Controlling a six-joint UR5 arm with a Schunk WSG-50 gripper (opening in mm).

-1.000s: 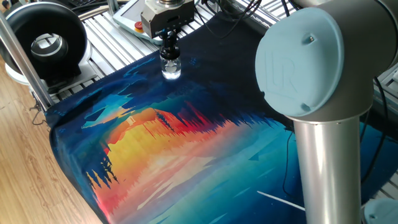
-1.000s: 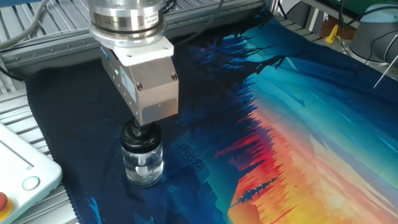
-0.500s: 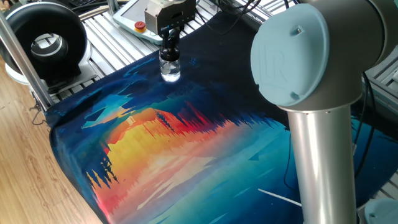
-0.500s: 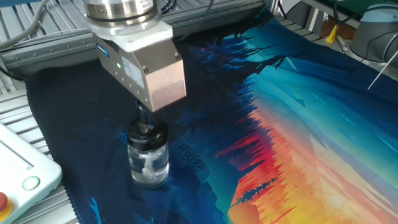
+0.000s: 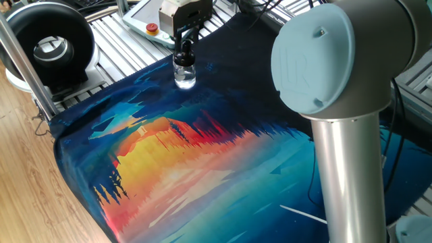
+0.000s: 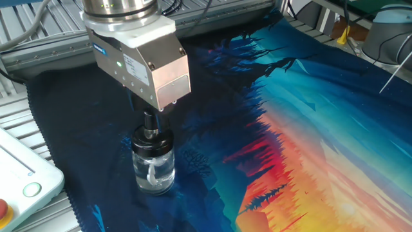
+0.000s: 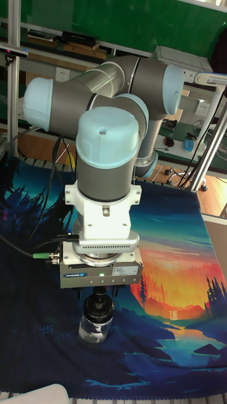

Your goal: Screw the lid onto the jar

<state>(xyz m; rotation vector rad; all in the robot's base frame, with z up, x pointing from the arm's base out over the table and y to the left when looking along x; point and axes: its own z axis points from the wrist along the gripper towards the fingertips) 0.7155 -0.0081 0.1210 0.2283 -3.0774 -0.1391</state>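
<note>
1. Compared with the frame half a second before, the gripper [image 6: 150, 120] was seen rotated a little about its vertical axis and raised slightly, its housing shown turned in the other fixed view; the jar [image 6: 153, 169] was left in nearly the same spot on the cloth.
2. The jar was placed upright on the dark blue part of the printed cloth [image 6: 309, 122], in the lower left of the other fixed view and in the upper middle of one fixed view [image 5: 184, 75].
3. The lid [image 6: 152, 138] was seated on the neck of the jar, directly under the gripper.
4. The fingers were seen apart on either side of the narrow stem at the top of the lid, so the gripper was judged open, not clamped on the lid.
5. In the tall fixed view the gripper [image 7: 99, 293] was pointed straight down, with the lid [image 7: 99, 307] and jar [image 7: 95, 328] beneath it near the lower middle of the frame.
6. A white pendant with a red button [image 5: 152, 28] was laid on the slatted table at the upper left of one fixed view, just behind the gripper [image 5: 183, 44].
7. A large black ring-shaped device [image 5: 48, 48] was seen at the far upper left, well apart from the jar.
</note>
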